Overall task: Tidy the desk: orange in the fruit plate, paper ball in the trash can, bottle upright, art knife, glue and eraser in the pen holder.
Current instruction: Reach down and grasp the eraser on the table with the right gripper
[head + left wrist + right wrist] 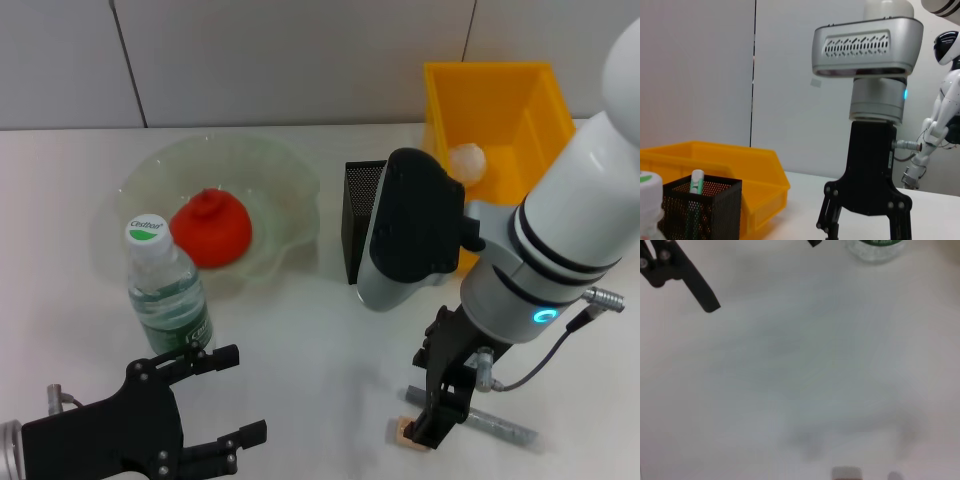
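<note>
Beige and small, the eraser lies flat on the white desk, right at the tips of your right gripper, which points straight down over it. Just beside it, on the far side of the fingers, lies the grey art knife. The right claw stands wide open and has nothing in its grip, though from the head view the fingers overlap.

Expect the eraser to be light, slightly soft and grippy, so it should not slip, but it sits low: you need the fingertips almost on the desk, closing across its short sides. Too much squeeze may make it pop out or tilt.

The knife is likely stiff, thin and slick; take it across the width near the middle.

Your left gripper hovers near the upright bottle, fingers spread wide and holding nothing. The pen holder stands beside the yellow bin.
</note>
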Tool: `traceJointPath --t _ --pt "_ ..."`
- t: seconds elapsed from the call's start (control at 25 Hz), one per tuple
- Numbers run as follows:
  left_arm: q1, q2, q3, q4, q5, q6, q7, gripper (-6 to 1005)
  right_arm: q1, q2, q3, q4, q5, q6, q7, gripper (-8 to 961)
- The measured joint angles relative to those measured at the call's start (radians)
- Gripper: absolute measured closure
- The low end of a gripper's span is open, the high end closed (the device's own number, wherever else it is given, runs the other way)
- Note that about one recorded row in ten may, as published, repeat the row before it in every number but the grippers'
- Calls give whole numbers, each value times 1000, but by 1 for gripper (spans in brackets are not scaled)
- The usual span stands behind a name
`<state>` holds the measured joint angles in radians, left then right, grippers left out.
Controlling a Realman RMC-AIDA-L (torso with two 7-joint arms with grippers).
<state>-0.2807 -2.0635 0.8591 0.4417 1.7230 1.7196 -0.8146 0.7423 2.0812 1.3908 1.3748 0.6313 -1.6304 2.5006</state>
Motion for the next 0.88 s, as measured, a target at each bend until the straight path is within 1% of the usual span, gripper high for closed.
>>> traceJointPath --t 0.36,0.68,0.88 --pt "-6 0 0 0 1 -4 1 197 -5 3 -50 -37 10 43 9 170" --pt "-5 0 2 0 1 0 5 197 -12 3 -136 -59 10 95 32 202" --pt "-2 0 4 0 1 1 8 196 -11 3 -155 -60 6 108 41 222"
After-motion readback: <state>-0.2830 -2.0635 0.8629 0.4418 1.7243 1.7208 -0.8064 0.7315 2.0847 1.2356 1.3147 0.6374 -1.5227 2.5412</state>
